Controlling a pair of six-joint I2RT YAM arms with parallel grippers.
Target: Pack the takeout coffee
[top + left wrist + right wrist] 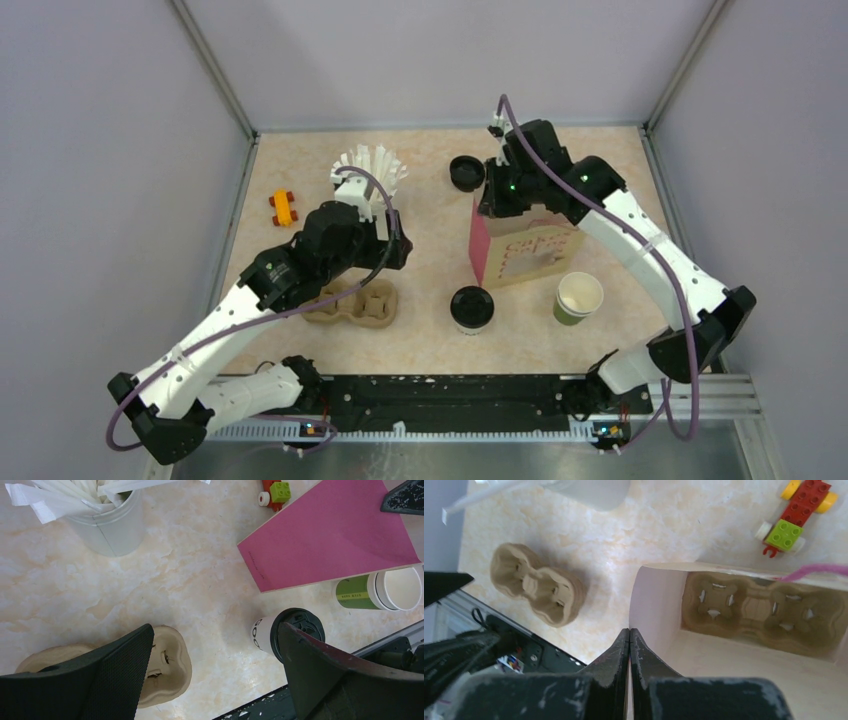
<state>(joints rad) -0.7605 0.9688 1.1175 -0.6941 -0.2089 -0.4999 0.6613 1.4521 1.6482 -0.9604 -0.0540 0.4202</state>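
Note:
The takeout coffee point(471, 308), a white cup with a black lid, stands upright on the table in front of the pink paper bag point(520, 250). In the left wrist view the coffee point(265, 632) is partly behind my right finger point(325, 670). My left gripper point(395, 245) is open and empty, above the table left of the bag, apart from the cup. My right gripper point(629, 632) is shut on the bag's top rim point(639, 580) and holds it open. A brown cup carrier point(754, 605) lies inside the bag.
A second cup carrier point(352, 303) lies at the near left. A white cup of straws point(368, 175) stands behind it. A green cup point(578, 297) stands right of the coffee. A loose black lid point(466, 172) and a toy car point(284, 207) lie further back.

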